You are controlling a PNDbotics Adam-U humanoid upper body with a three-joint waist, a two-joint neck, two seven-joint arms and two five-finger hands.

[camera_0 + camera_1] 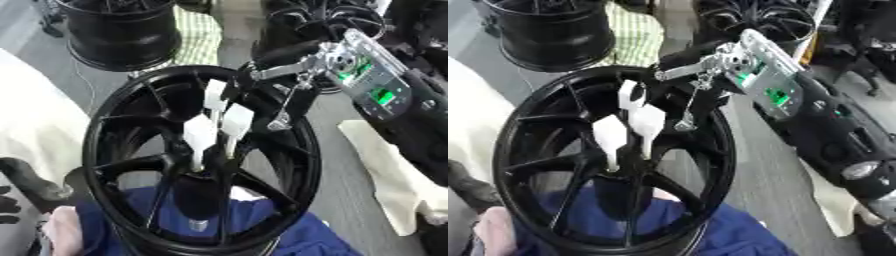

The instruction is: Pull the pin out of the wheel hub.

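Blue cloth, soft and creased, lay at bottom of frame under wheel. Left hand, dark and blurred, sat at lower left edge beside rim; could not tell its finger pose. Glossy black spoked wheel stood tilted in centre. Three white flat-headed pins stuck out of hub, clustered close. Right hand, silver metal with green-lit casing, reached in from upper right, fingers curled by topmost pin; contact unclear. More black wheels stood upper left and upper right.
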